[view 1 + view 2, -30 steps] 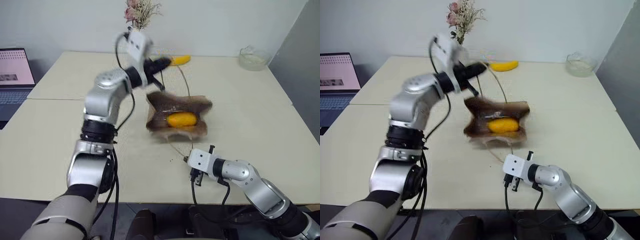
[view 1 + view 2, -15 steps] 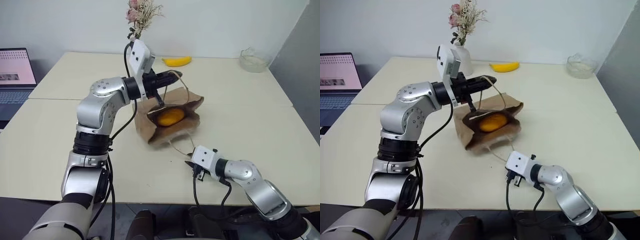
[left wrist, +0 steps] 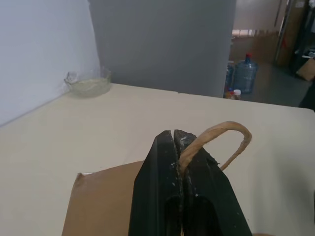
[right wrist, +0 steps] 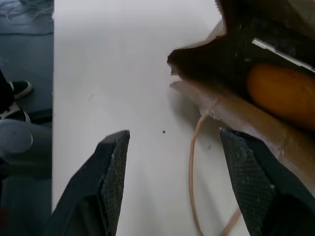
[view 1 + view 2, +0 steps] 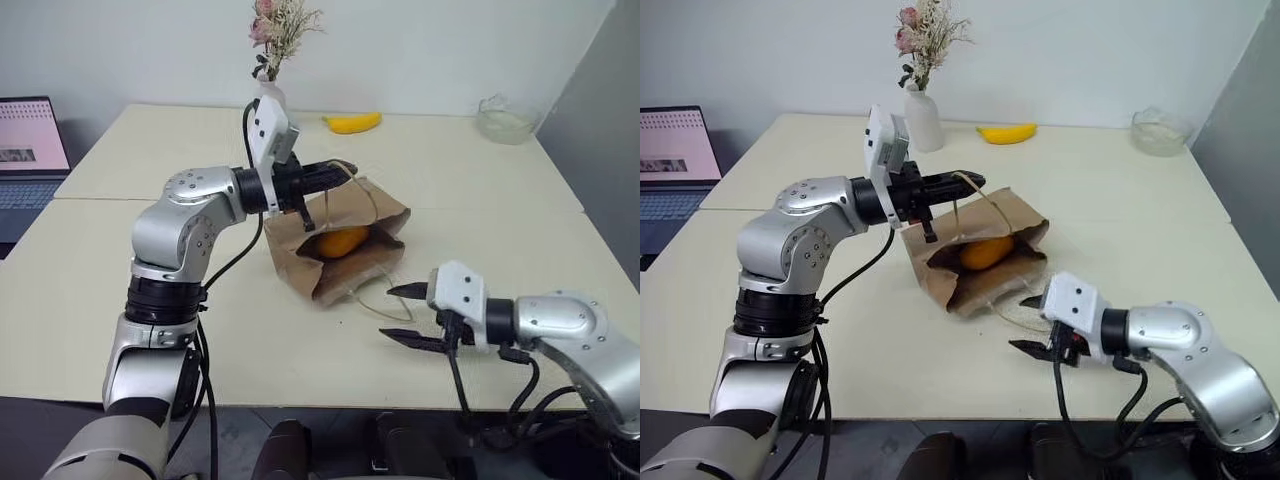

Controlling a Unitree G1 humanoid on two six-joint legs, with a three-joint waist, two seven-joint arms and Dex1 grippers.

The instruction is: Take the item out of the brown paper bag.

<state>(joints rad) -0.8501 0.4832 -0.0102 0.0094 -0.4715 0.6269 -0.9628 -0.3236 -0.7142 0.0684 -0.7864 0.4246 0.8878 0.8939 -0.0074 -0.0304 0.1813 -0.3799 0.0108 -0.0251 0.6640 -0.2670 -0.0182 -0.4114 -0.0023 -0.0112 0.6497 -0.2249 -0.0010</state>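
Two grippers, one bag, item inside.
Right gripper point(image 5: 405, 315) nearest, black ribbed fingers spread wide, empty; crumpled brown paper bag point(image 5: 345, 262) holds smooth orange item point(image 5: 339, 241); left gripper point(image 5: 340, 172) pinched on twisted tan cord handle point(image 3: 216, 137); curved banana point(image 5: 352, 122) far.

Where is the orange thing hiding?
The item sits inside the brown paper bag mid-table, just ahead of the right gripper.

Your left gripper point(image 5: 335, 172) reaches level toward the right, its fingers pressed together on a bag handle point(image 3: 216, 140); your right gripper point(image 5: 405, 314) points left, jaws spread wide
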